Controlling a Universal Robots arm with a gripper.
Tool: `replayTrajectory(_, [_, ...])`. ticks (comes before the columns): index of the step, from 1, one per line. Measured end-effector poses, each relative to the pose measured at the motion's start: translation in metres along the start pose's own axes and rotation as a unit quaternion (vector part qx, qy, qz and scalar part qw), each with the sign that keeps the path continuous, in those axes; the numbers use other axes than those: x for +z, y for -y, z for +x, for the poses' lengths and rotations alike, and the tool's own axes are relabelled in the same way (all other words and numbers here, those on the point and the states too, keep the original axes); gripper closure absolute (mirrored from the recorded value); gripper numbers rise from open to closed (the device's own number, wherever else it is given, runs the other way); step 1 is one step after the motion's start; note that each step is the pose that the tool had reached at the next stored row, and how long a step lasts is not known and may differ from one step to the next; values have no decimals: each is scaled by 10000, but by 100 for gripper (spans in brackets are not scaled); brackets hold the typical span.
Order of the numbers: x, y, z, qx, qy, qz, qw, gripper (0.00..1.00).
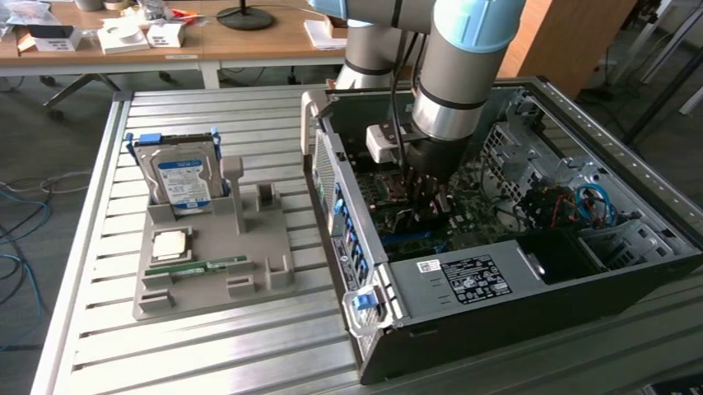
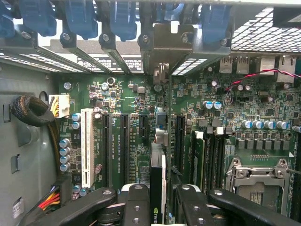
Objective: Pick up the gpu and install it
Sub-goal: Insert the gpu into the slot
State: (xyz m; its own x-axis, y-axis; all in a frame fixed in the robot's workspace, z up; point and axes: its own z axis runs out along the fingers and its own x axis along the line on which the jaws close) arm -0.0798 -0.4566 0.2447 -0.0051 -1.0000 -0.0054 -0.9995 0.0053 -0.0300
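The gpu (image 2: 158, 181) stands on edge between my fingers (image 2: 137, 203), so I see it as a thin dark strip. Its silver end bracket (image 2: 162, 44) reaches the case's rear slot openings. My gripper (image 2: 158, 209) is shut on the gpu and holds it over the green motherboard (image 2: 225, 117), in line between two black expansion slots (image 2: 124, 141). Whether the card sits in a slot I cannot tell. In the exterior view the gripper (image 1: 429, 202) reaches down into the open computer case (image 1: 472, 280), and the arm hides the card.
A grey holder (image 1: 209, 276) on the slatted table carries a hard drive (image 1: 181, 181), a processor (image 1: 173, 244) and a memory stick (image 1: 197, 265). Inside the case are a white slot (image 2: 86, 146), a processor socket (image 2: 256, 176), a black cable bundle (image 2: 30, 110) and blue cables (image 1: 590, 202).
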Motion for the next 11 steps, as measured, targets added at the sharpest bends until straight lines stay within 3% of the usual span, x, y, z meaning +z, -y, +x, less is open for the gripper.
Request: replayTrajectory(11, [0,0,0,0,0,0,10000,74])
